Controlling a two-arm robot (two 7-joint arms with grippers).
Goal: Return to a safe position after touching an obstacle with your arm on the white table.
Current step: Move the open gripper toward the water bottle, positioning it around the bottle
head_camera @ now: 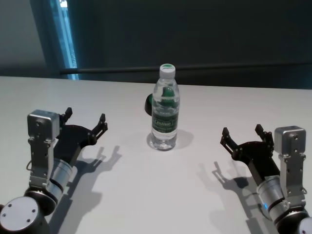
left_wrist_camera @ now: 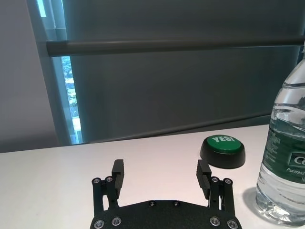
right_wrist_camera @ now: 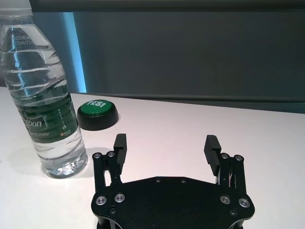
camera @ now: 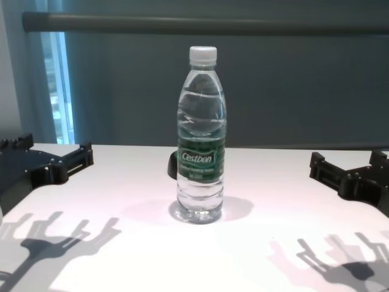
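Cestbon water bottle (head_camera: 165,108) stood upright mid white table (head_camera: 146,195), half hiding the green YES button (head_camera: 148,104) behind it in head view; wrist views showed the button whole. Left gripper (head_camera: 86,119) and right gripper (head_camera: 242,134) hovered well apart either side, fingers spread wide, holding nothing, touching nothing.

Standing upright mid-way across the broad, glossy white table (head_camera: 97,204): a tall clear plastic water bottle (head_camera: 165,109) with white screw cap and dark green "Cestbon" label, water visible inside, base flat on the surface, nothing touching its sides.
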